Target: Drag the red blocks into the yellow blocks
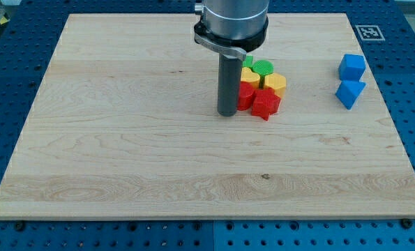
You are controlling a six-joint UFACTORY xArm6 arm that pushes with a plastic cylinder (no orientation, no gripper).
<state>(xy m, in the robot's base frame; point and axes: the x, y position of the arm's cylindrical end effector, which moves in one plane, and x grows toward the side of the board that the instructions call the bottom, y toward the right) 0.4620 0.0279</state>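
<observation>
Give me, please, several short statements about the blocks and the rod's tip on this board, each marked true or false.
1. My tip stands at the view's left of the red blocks. True.
2. The red star block lies far from the yellow blocks. False: it sits against the yellow hexagon block.
3. Two blue blocks, the upper blue block and the lower blue block, lie apart at the view's right. True.
4. The green blocks sit at the cluster's bottom edge. False: they sit at its top.
5. The wooden board lies on a red surface. False: the surface is blue.
</observation>
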